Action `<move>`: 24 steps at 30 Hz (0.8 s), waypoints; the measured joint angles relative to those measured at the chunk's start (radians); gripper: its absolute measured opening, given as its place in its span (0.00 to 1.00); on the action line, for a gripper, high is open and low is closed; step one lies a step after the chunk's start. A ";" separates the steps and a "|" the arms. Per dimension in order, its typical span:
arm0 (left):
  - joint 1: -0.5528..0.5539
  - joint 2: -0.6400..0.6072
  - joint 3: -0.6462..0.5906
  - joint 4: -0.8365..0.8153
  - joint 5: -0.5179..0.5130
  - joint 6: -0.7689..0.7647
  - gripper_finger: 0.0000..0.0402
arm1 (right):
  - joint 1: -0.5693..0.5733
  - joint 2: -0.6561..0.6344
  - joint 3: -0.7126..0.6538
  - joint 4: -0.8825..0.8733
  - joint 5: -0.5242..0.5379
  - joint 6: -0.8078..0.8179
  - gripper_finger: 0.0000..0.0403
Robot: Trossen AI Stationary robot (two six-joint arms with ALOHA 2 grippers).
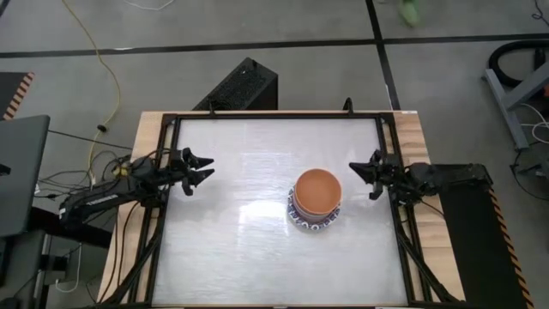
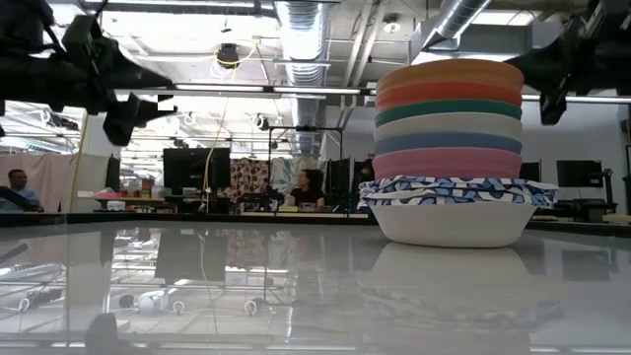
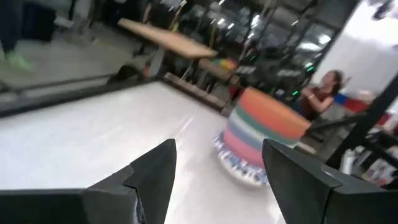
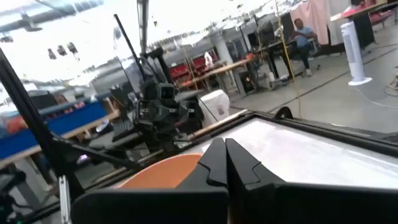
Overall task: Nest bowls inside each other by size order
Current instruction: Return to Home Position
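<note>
Bowls (image 1: 316,199) sit nested in one stack right of the table's (image 1: 240,249) centre, orange on top. The left gripper (image 1: 206,169), jaws open and empty, and the right gripper (image 1: 356,169), jaws closed on nothing, hang at opposite edges, probably because nesting looks finished.

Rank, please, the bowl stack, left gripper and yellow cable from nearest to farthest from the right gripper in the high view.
From the right gripper, on the right:
1. Bowl stack, right of centre.
2. Left gripper, on the left.
3. Yellow cable, off the table, far left.
</note>
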 joint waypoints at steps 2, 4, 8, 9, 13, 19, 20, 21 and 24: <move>-0.016 0.000 -0.014 0.053 0.000 0.004 0.57 | 0.000 0.000 -0.052 0.075 0.000 0.006 0.01; -0.039 0.000 -0.014 0.051 -0.009 0.020 0.57 | 0.000 0.001 -0.073 0.087 -0.001 0.011 0.01; -0.091 0.000 -0.014 0.048 -0.017 0.033 0.57 | -0.005 0.002 -0.073 0.072 0.001 0.031 0.01; -0.106 0.000 -0.014 0.048 -0.017 0.034 0.57 | -0.008 0.003 -0.073 0.069 0.001 0.031 0.01; -0.175 0.000 -0.015 0.051 -0.075 0.058 0.57 | -0.015 0.003 -0.073 0.051 0.004 0.027 0.01; -0.226 0.000 -0.015 0.054 -0.175 0.079 0.57 | -0.035 0.003 -0.073 0.043 0.005 0.024 0.01; -0.228 0.000 -0.015 0.054 -0.179 0.079 0.57 | -0.035 0.003 -0.073 0.043 0.006 0.024 0.01; -0.229 0.000 -0.015 0.054 -0.181 0.079 0.57 | -0.035 0.003 -0.073 0.041 0.007 0.022 0.01; -0.229 0.000 -0.015 0.046 -0.176 0.056 0.57 | -0.037 0.003 -0.073 0.022 0.014 0.008 0.04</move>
